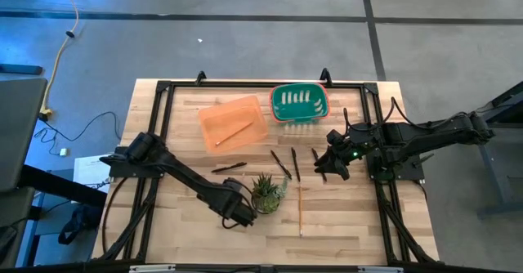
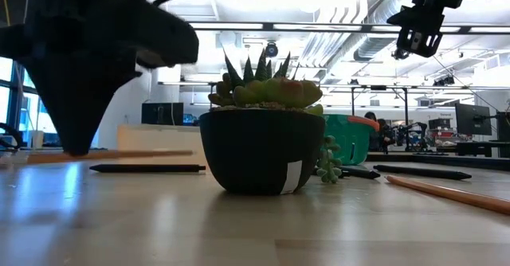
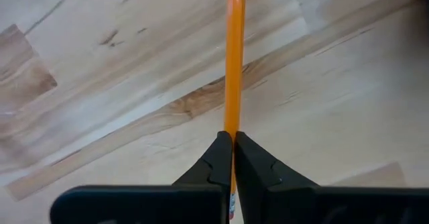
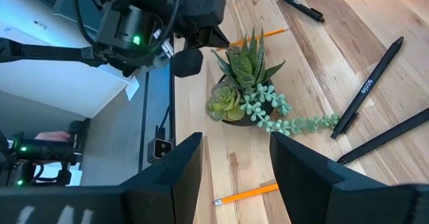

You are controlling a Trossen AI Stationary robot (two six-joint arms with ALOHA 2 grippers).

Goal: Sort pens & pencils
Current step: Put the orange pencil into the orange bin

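While the left tool (image 3: 232,158) sits low over the wooden tabletop (image 1: 343,224), its two dark fingers (image 3: 213,167) are pinched together on a pencil (image 3: 234,63): thin, straight, glossy orange stick running straight out ahead of the fingertips over pale planks with brown grain streaks. In the high view this tool (image 1: 243,217) is just beside a small dark pot with a spiky green succulent (image 1: 267,193).

Right tool (image 1: 330,163) is up off the tabletop, jaws partly open, nothing between them. Its wrist view looks down past both blunt dark fingers (image 4: 179,167) at the succulent (image 4: 247,83), trailing beaded stems included.

Pens relative to the right tool: two thin matte black sticks (image 1: 283,163) lie on the tabletop between it and the succulent, another (image 1: 317,158) almost under it. One more dark pen (image 1: 229,167) lies farther off, on the left tool's side, past the plant.

Second pencil (image 1: 301,212): long orange-tan stick on bare wood, near the left tool, on the other side of the plant. Third pencil (image 1: 234,132) rests in a flat translucent orange tray (image 1: 214,118), well apart from both tools. Green plastic basket (image 1: 299,103) with slotted walls sits next to that tray, nearer the right tool.
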